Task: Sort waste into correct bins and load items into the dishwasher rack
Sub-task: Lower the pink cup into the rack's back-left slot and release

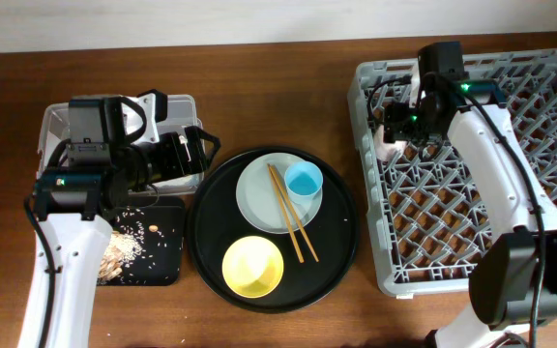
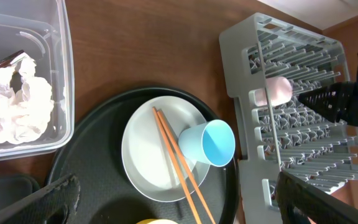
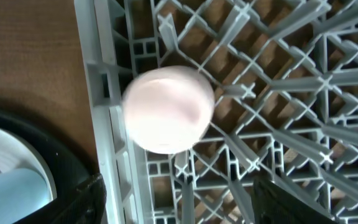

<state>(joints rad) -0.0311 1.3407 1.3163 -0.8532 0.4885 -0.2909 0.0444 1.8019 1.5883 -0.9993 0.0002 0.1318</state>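
The pink cup (image 3: 168,109) sits mouth-down in the left back corner of the grey dishwasher rack (image 1: 549,145). My right gripper (image 3: 179,205) hovers just over the cup, open, with nothing between its fingers. On the round black tray, the pale plate (image 1: 259,198) carries the chopsticks (image 1: 293,217) and the blue cup (image 1: 304,180), which stands upright. The yellow bowl (image 1: 252,266) stands in front of the plate. My left gripper (image 2: 179,208) is wide open and empty above the tray's left edge. White napkins (image 2: 14,106) fill the clear tub (image 2: 64,74).
The shallow black tray (image 1: 167,266) at the front left holds beige food scraps (image 1: 124,246). The round black tray (image 1: 211,242) lies between the bins and the rack. Bare brown wood runs along the table's back edge.
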